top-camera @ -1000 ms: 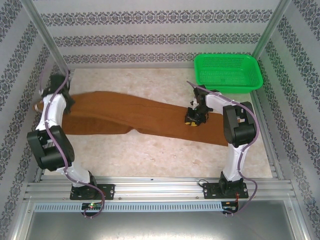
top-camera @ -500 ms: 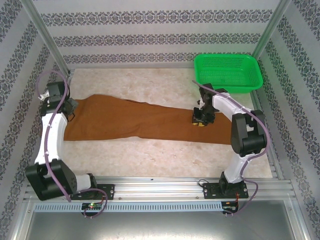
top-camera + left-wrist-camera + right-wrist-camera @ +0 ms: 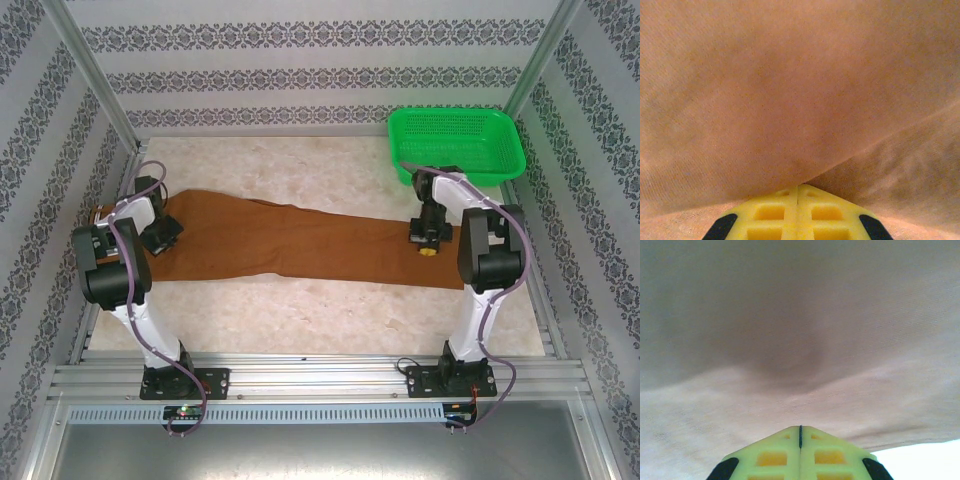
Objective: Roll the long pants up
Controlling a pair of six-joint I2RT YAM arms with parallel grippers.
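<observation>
The long pants [image 3: 290,240] lie spread flat across the middle of the table [image 3: 300,320], wider end at the left and narrower end at the right, just near of the green basket [image 3: 456,146] in the far right corner. The left fingers [image 3: 160,234] are pressed together on the cloth at its left end, and the right fingers [image 3: 427,243] likewise toward its right end. In the left wrist view the fabric puckers into the fingers; in the right it lies smooth. Pinching the left end probably keeps the cloth straight for an even roll.
</observation>
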